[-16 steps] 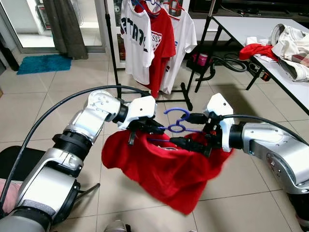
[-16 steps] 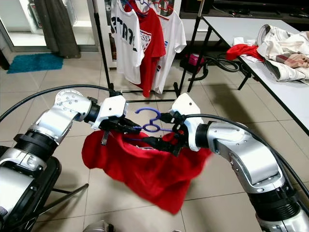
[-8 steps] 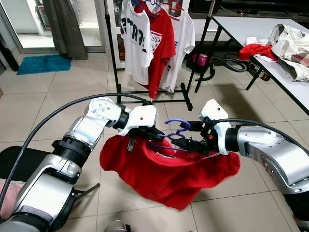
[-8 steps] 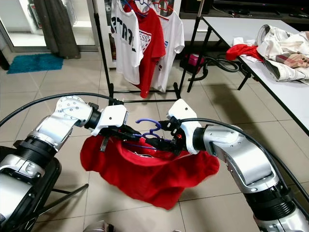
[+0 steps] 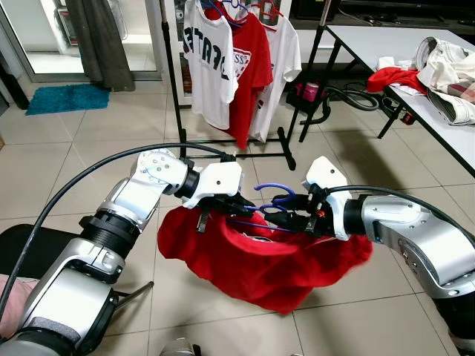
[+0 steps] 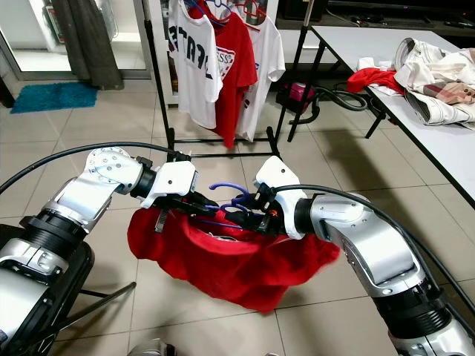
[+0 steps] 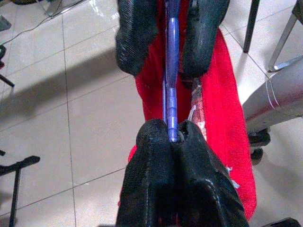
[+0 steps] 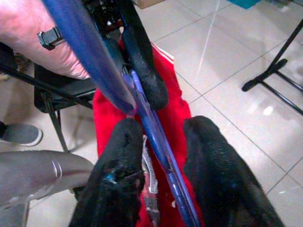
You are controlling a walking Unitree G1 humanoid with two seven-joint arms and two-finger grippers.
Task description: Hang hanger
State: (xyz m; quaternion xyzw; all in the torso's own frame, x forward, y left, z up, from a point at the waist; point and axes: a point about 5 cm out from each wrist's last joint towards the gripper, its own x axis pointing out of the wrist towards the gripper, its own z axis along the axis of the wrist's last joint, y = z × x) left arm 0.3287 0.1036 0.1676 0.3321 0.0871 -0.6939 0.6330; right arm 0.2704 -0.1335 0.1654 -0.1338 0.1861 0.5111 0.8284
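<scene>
Two grippers meet in front of the robot, above the tiled floor, with a blue hanger between them. A red shirt hangs from the hanger, drooping in a loose bundle below both arms and clear of the floor. The left gripper is clamped tight on the hanger's blue bar, its fingers pressed together around it. The right gripper straddles the same bar from the other side, fingers spread, the bar running through the gap; whether they touch it cannot be told. The hanger's hook rises between the two wrists. Beyond stands a black rack carrying a white shirt, a red one and another white one on hangers. At the right a tabletop holds crumpled clothes.
</scene>
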